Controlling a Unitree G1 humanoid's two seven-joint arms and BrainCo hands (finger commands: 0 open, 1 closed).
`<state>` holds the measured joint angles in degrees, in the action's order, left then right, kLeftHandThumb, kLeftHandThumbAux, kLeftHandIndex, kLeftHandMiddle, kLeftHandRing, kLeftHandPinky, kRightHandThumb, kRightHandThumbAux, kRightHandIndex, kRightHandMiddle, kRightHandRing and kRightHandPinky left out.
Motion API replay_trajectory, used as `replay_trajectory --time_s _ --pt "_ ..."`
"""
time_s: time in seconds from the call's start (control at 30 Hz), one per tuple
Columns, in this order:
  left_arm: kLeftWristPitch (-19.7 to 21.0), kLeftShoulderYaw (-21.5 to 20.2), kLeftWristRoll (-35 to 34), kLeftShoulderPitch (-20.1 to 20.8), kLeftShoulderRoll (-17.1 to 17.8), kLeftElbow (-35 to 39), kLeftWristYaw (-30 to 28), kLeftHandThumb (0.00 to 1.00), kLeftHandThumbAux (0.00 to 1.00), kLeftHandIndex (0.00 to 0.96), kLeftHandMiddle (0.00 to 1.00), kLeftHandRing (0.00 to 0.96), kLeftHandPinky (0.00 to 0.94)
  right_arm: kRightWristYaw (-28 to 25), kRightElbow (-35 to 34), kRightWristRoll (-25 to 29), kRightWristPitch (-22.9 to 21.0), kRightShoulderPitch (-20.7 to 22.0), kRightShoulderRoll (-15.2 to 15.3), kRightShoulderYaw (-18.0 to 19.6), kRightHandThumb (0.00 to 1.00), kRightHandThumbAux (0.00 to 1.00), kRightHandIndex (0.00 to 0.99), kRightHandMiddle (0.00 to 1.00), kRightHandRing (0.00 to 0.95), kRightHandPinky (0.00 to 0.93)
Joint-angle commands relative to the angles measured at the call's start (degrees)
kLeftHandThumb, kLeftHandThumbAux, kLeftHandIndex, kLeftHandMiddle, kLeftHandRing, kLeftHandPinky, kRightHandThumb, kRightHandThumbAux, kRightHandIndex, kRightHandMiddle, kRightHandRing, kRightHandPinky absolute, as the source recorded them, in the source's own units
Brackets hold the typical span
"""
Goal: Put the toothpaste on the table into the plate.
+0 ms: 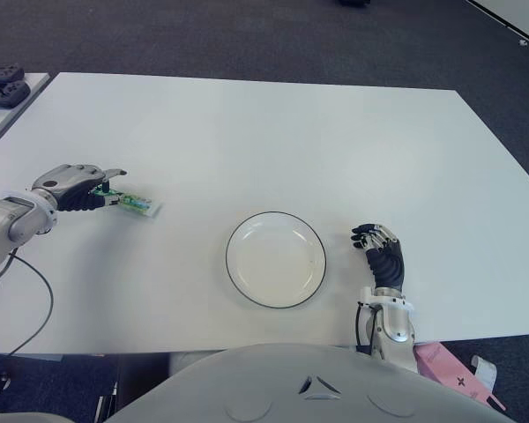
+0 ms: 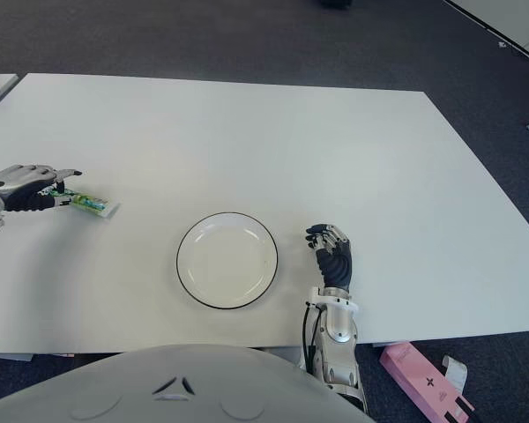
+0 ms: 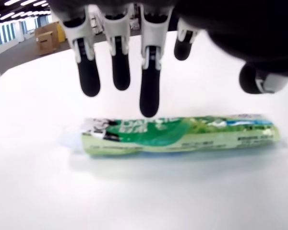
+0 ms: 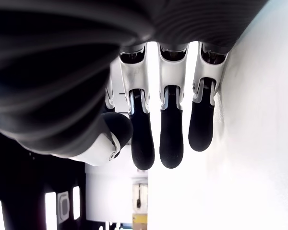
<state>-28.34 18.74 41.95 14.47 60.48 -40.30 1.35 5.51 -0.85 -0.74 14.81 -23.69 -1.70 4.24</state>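
Observation:
The green and white toothpaste tube [image 3: 177, 136] lies flat on the white table [image 1: 273, 141] at the left side, also seen in the left eye view as a small tube [image 1: 134, 204]. My left hand [image 1: 104, 192] hovers right over its left end, fingers [image 3: 149, 96] spread and pointing down just above the tube, thumb apart on the other side, nothing grasped. The white plate with a dark rim [image 1: 228, 256] sits in front of me near the table's front edge, nothing in it. My right hand [image 1: 381, 251] shows just right of the plate, fingers relaxed and holding nothing.
A pink box [image 1: 454, 370] lies below the table's front right corner. Dark devices [image 1: 4, 84] sit on a neighbouring surface at the far left. A black cable [image 1: 37, 304] hangs from my left arm over the front left of the table.

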Motion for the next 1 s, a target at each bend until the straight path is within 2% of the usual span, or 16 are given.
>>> replay_trajectory --time_s 0.03,0.33,0.6,0.8,1.0 --pt "0.3 1.0 2.2 0.3 0.3 -0.1 -0.5 0.51 0.147 0.044 0.304 0.272 0.227 0.1 0.6 -0.3 -0.6 0.0 -0.1 0.0 0.71 0.728 0.428 0.486 0.481 0.471" --pt "-1.8 2.5 5.5 0.7 0.3 -3.5 2.7 0.542 0.151 0.026 0.249 0.22 0.195 0.0 0.0 0.3 -1.5 -0.2 -0.1 0.1 0.71 0.729 0.428 0.484 0.479 0.465" --pt "-1.6 3.6 6.4 0.8 -0.2 -3.2 1.6 0.552 0.153 0.001 0.205 0.167 0.139 0.4 -0.7 -0.6 -1.3 -0.5 -0.1 -0.2 0.71 0.729 0.428 0.485 0.479 0.459" --pt "-2.0 4.1 6.4 0.8 -0.6 -3.3 1.5 0.546 0.144 0.0 0.218 0.186 0.19 0.0 -0.6 -0.7 -0.6 -0.7 0.2 -0.2 0.709 0.728 0.429 0.484 0.477 0.462" --pt "-2.8 5.6 7.5 1.6 -1.6 -5.4 2.4 0.532 0.124 0.0 0.204 0.172 0.179 -0.4 -0.4 -0.2 -0.3 -0.9 0.2 0.0 0.71 0.727 0.429 0.484 0.478 0.47"
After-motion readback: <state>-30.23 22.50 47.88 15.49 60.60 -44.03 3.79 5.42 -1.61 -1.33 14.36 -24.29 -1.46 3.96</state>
